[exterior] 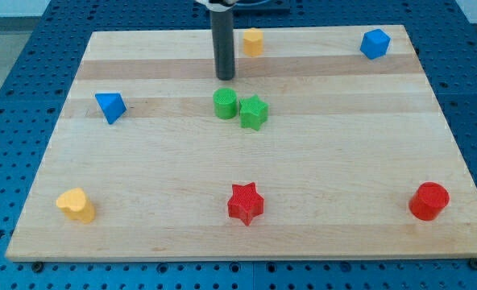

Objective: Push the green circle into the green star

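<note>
From the one camera view I see a pale wooden board [246, 161] with lengthwise grain bands, lying on a blue perforated table surface [13, 80] that shows along every edge; beyond that the room is cropped out, save a pale strip at the view's top-left corner. My rod comes down from the view's top and my tip [225, 78] sits on the board; it has no fingers to open or clench, and it grasps nothing. Just below my tip, a small gap away, is the green circle [226, 104], and touching it on the view's right and slightly lower is the green star [254, 112]. Just right of the rod, near the top edge, is a yellow block [253, 41], shape unclear. Far right of my tip, in the top corner, is a blue cube [375, 43]. Left and a little below is a blue triangle [109, 106]. Well below my tip are a yellow heart [76, 205] at left, a red star [245, 203] in the middle, and a red circle [429, 200] at right.
</note>
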Available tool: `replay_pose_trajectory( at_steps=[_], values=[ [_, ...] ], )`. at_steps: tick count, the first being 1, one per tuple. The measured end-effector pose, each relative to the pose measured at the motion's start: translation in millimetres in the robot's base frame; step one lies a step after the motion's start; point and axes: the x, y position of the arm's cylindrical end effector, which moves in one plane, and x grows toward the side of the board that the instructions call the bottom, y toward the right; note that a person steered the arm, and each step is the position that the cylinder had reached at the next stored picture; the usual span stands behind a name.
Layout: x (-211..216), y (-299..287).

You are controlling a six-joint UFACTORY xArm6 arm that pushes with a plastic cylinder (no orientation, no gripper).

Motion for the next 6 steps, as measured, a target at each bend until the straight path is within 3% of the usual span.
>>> replay_pose_trajectory(
  at_steps=[2, 6],
  values=[
    [52.0, -40.3],
    [68.2, -0.4]
  ],
)
